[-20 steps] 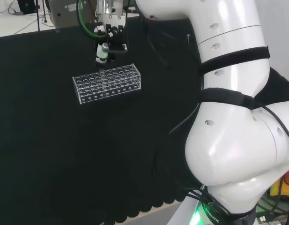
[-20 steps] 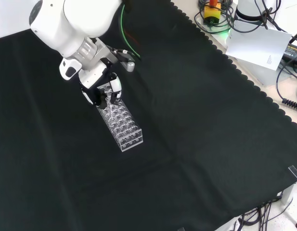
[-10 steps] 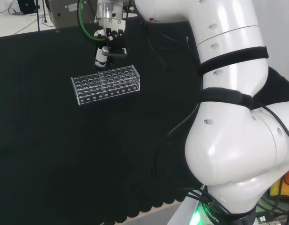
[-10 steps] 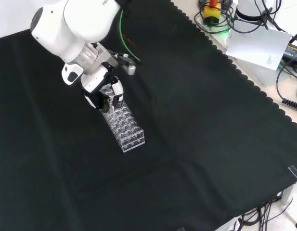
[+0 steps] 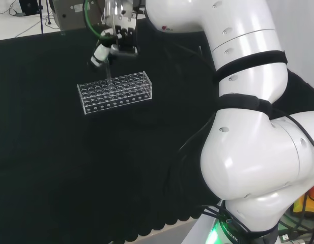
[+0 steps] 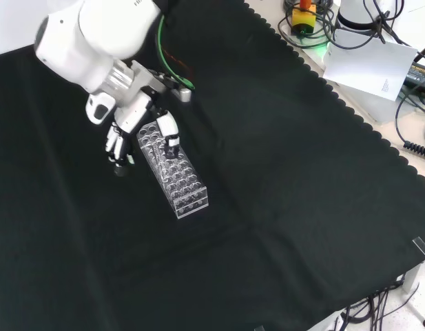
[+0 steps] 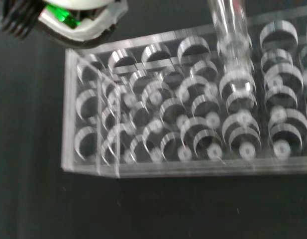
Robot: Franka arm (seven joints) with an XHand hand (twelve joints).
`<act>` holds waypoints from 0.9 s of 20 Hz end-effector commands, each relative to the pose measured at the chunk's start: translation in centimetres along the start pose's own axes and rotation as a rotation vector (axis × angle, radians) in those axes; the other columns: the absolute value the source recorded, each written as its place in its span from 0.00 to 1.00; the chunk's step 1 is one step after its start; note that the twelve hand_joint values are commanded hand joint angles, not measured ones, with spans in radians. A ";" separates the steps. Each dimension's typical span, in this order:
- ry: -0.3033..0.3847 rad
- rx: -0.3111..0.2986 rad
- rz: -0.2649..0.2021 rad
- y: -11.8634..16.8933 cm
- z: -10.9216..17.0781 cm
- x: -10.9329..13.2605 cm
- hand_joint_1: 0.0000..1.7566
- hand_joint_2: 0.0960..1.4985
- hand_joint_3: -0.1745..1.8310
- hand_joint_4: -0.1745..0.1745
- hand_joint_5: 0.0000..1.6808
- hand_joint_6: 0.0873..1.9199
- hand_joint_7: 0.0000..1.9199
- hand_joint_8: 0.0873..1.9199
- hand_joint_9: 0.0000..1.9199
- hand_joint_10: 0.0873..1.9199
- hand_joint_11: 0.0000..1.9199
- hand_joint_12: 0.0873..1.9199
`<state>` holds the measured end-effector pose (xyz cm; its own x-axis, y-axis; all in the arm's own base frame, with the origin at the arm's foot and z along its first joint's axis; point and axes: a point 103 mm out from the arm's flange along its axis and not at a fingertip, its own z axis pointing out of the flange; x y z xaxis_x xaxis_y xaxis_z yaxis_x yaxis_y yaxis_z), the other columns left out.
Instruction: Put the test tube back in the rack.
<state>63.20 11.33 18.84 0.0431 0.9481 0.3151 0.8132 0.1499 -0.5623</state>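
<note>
We judge the test tube (image 7: 228, 30) seated in the clear rack (image 6: 172, 172), our hand (image 6: 122, 141) spread wide beside it, holding nothing; next, lift clear.

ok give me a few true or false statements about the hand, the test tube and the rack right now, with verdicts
1. The clear rack stands upright on the black cloth. True.
2. A test tube stands in one of the rack's holes. True.
3. The hand is curled round the tube. False: its fingers are spread and it holds nothing.
4. The rack lies tipped on its side. False: its holes face up.
5. In the front view the hand is at the rack's far end. True.
</note>
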 end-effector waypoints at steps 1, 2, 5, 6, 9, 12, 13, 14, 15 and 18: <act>0.038 0.013 -0.099 -2.6 -2.6 1.0 0.48 0.36 0.27 0.64 0.22 0.04 0.00 0.46 0.39 0.00 0.10 0.81; 0.035 -0.004 -0.109 -3.1 -3.0 1.2 0.48 0.36 0.27 0.64 0.22 0.04 0.00 0.46 0.39 0.00 0.10 0.81; 0.023 -0.055 -0.144 -4.7 -4.5 1.5 0.48 0.37 0.26 0.64 0.23 0.03 0.00 0.46 0.38 0.00 0.09 0.81; 0.016 -0.077 -0.154 -5.4 -5.1 1.7 0.48 0.37 0.26 0.64 0.23 0.03 0.00 0.46 0.38 0.00 0.09 0.81; 0.003 -0.135 -0.179 -7.3 -6.8 2.1 0.48 0.37 0.26 0.64 0.23 0.02 0.01 0.46 0.38 0.00 0.09 0.81; -0.010 -0.189 -0.198 -9.4 -8.4 2.4 0.49 0.37 0.26 0.64 0.24 0.02 0.01 0.46 0.37 0.00 0.08 0.81; -0.009 -0.207 -0.204 -10.1 -8.9 2.4 0.49 0.37 0.26 0.64 0.24 0.02 0.02 0.46 0.37 0.00 0.08 0.81; -0.009 -0.223 -0.210 -10.7 -9.3 2.4 0.49 0.37 0.27 0.63 0.24 0.02 0.02 0.46 0.37 0.00 0.08 0.81; -0.009 -0.238 -0.216 -11.4 -9.7 2.4 0.49 0.37 0.27 0.63 0.24 0.02 0.02 0.46 0.37 0.00 0.08 0.81; -0.001 -0.280 -0.232 -13.5 -10.8 2.3 0.49 0.37 0.27 0.63 0.25 0.02 0.02 0.46 0.37 0.00 0.08 0.81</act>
<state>61.83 10.43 29.89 -0.0917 0.9180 0.3857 0.8867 0.2515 -0.3879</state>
